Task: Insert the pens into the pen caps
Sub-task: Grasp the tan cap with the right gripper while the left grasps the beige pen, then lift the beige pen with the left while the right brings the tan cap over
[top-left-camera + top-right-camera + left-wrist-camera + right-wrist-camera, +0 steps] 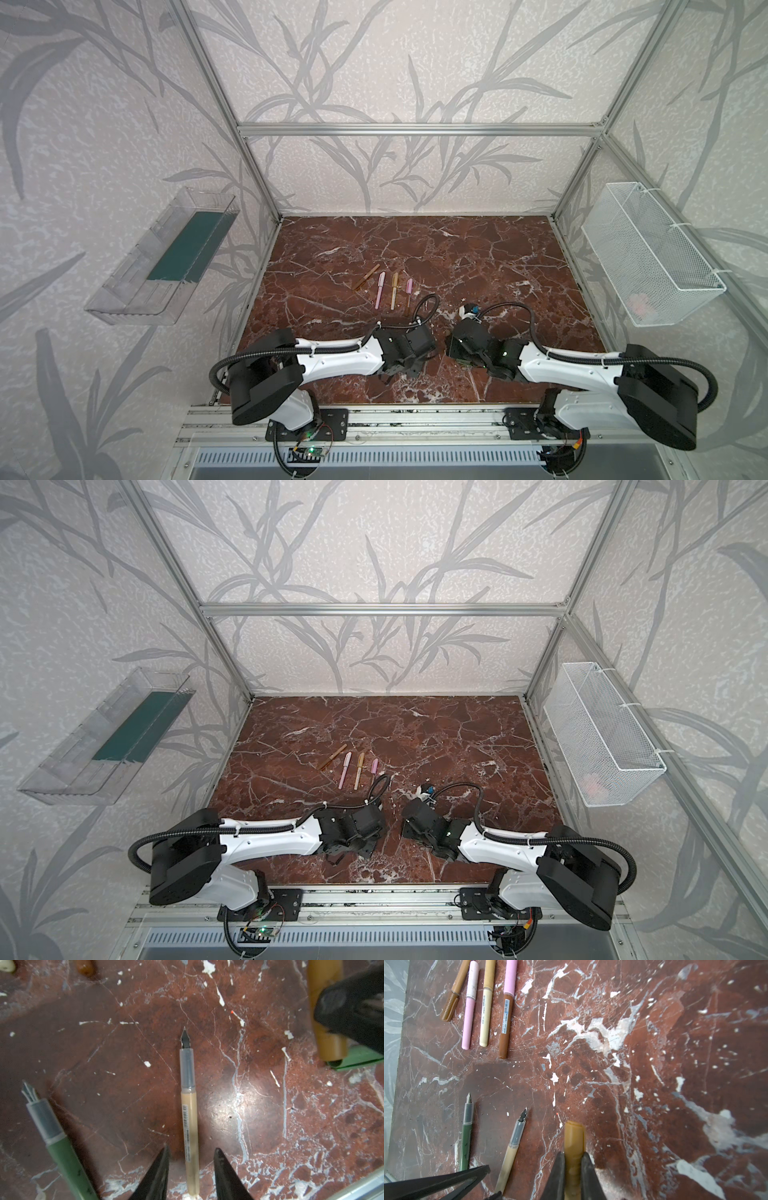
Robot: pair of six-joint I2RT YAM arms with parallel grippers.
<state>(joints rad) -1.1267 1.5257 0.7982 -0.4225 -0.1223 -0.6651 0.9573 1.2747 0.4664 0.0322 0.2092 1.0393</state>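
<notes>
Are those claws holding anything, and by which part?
Right claw pinches a tan cap across its sides, one end poking out. Left claw straddles a tan pen, not gripping.

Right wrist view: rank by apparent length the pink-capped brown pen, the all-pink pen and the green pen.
1. pink-capped brown pen, though cropped by the frame.
2. all-pink pen.
3. green pen, uncapped; its rear end is hidden, so unsure.
</notes>
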